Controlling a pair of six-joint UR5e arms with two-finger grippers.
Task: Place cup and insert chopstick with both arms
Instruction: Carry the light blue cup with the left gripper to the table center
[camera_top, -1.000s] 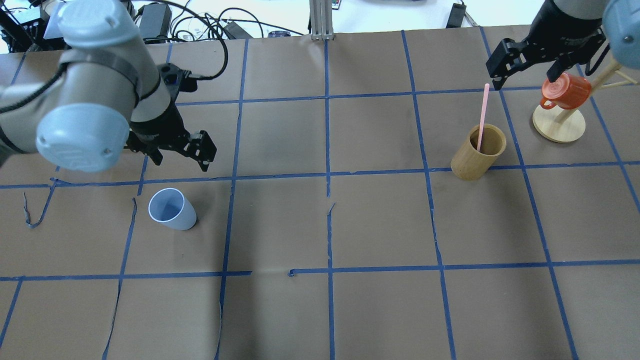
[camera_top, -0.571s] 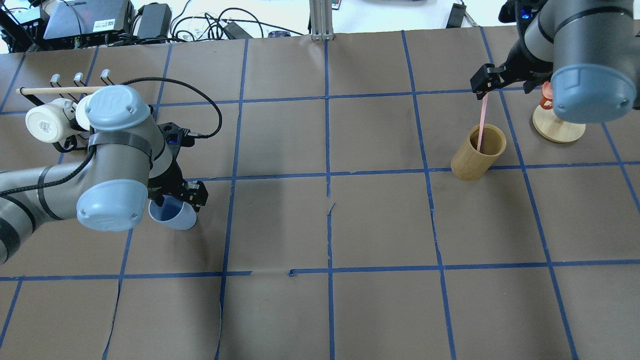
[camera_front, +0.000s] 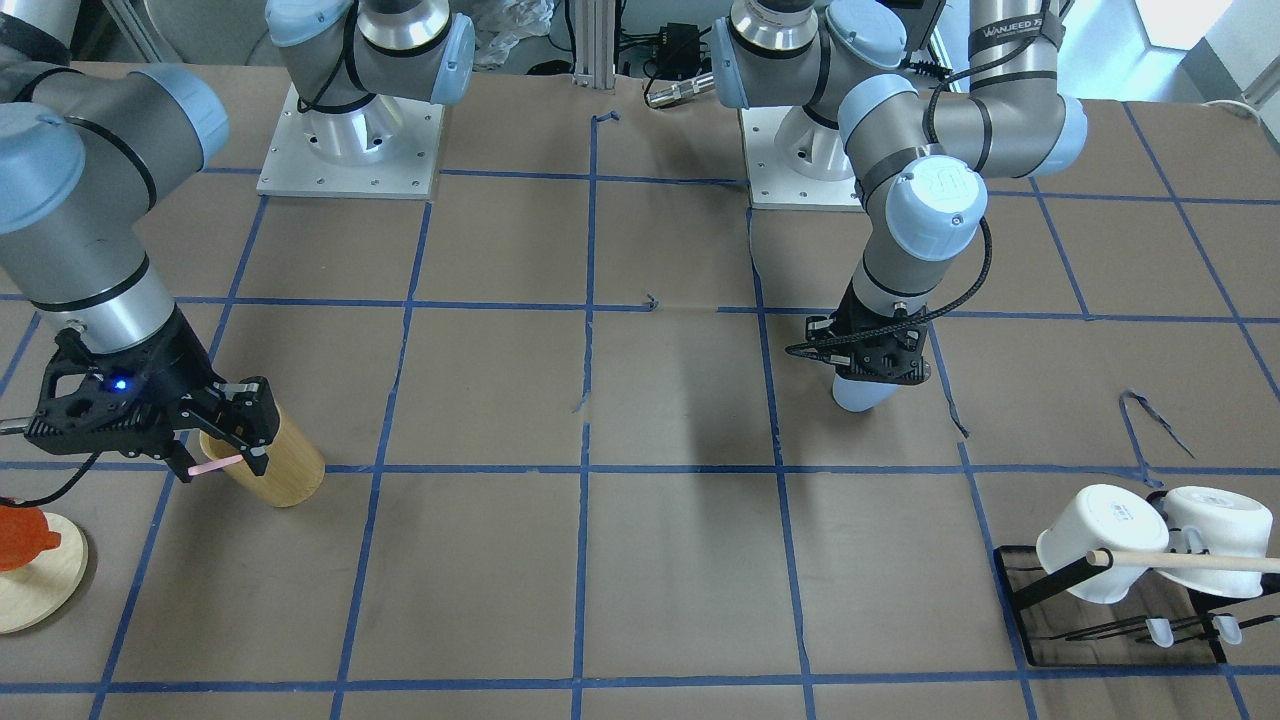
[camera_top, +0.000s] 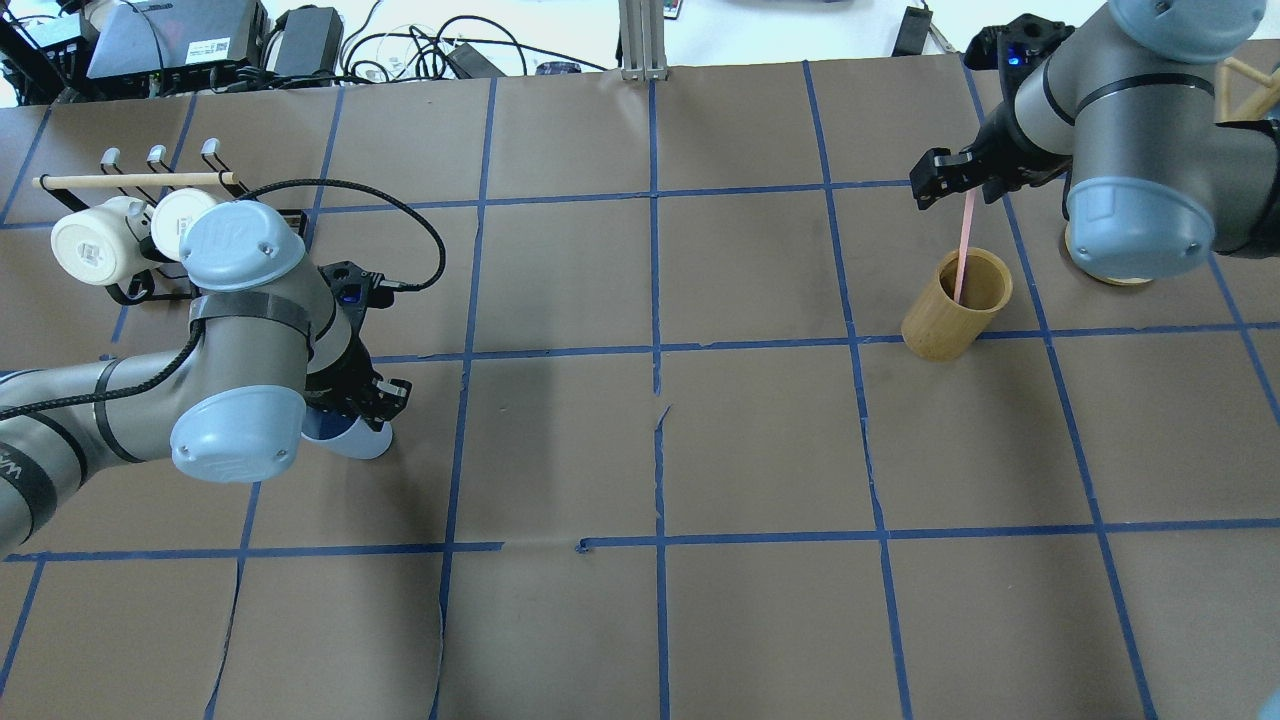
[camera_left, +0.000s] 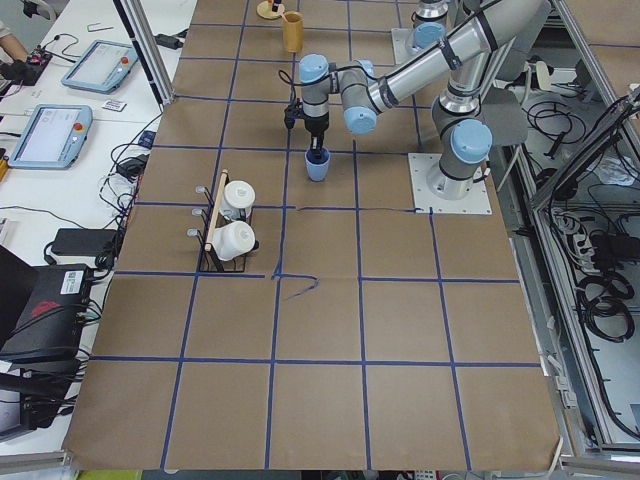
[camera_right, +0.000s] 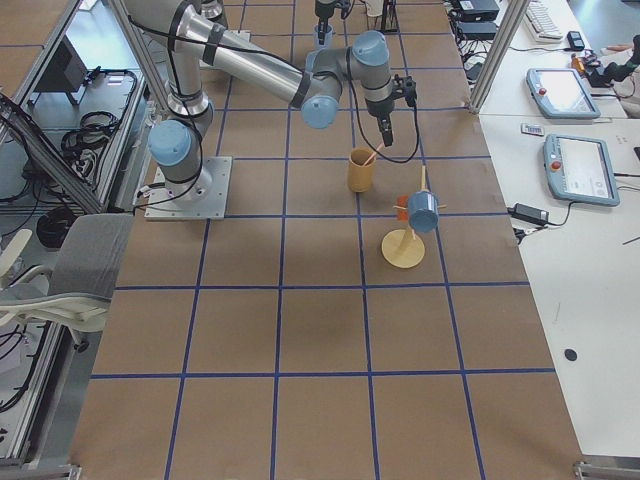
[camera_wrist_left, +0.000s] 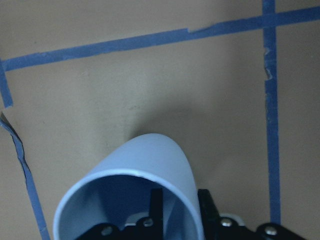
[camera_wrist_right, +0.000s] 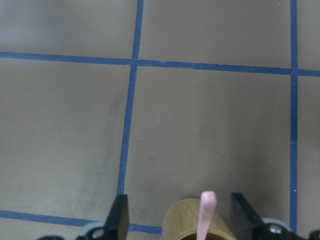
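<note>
The light-blue cup (camera_top: 362, 438) stands upright on the table at the left, also seen in the front view (camera_front: 860, 396). My left gripper (camera_top: 350, 404) is lowered onto its rim. In the left wrist view one finger (camera_wrist_left: 156, 202) is inside the cup (camera_wrist_left: 150, 160) and the other outside its wall, with a gap left; the gripper is closing. The pink chopstick (camera_top: 964, 240) leans in the tan wooden cylinder (camera_top: 950, 315). My right gripper (camera_wrist_right: 180, 207) is open, its fingers wide on either side of the chopstick's top (camera_wrist_right: 206, 212).
A black rack (camera_top: 130, 285) with two white mugs (camera_front: 1100, 545) and a wooden rod stands beside the left arm. A round wooden mug stand (camera_front: 30, 585) with an orange mug (camera_front: 20, 538) stands next to the right arm. Blue tape lines grid the brown table.
My left gripper came down from behind the cup onto its rim, one finger going inside. My right gripper moved away from the orange mug to the top of the chopstick.
</note>
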